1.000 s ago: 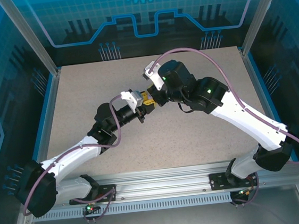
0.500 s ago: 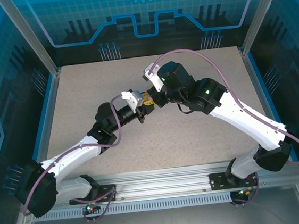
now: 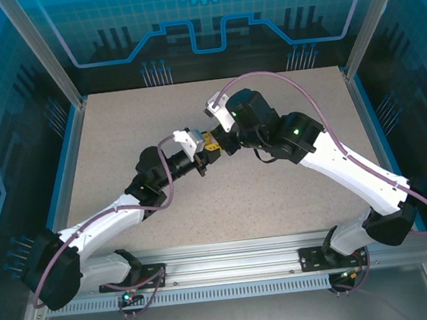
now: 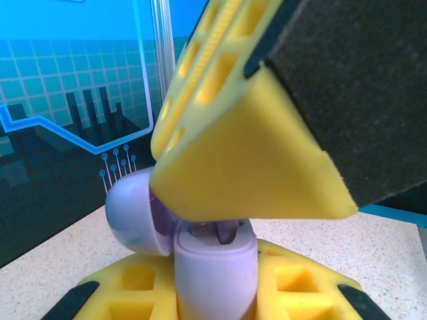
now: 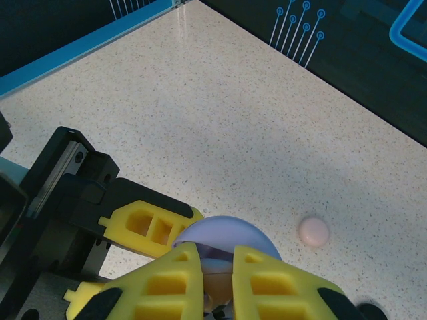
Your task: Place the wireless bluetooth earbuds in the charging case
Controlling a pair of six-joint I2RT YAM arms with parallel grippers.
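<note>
My left gripper [image 3: 208, 148] is shut on a lilac charging case [image 4: 215, 270], which stands upright between its yellow fingers [image 4: 300, 293]. The case's round lid [image 4: 130, 213] hangs open to the left. My right gripper [image 5: 217, 283] hovers right over the case's mouth with its fingers close together. A small lilac earbud [image 4: 228, 233] sits between their tips, its stem reaching into the case's socket. In the right wrist view the lid [image 5: 223, 235] shows just beyond my fingers. Both grippers meet mid-table in the top view, where the right gripper [image 3: 216, 137] covers the case.
A small pink round thing [image 5: 313, 231] lies on the speckled table [image 5: 200, 107] a little past the case; whether it is a case or a bud I cannot tell. A blue-edged wall [image 5: 80, 50] borders the table.
Almost nothing differs: the right arm has crept very slightly towards the left gripper, and both grippers stay together at the case.
</note>
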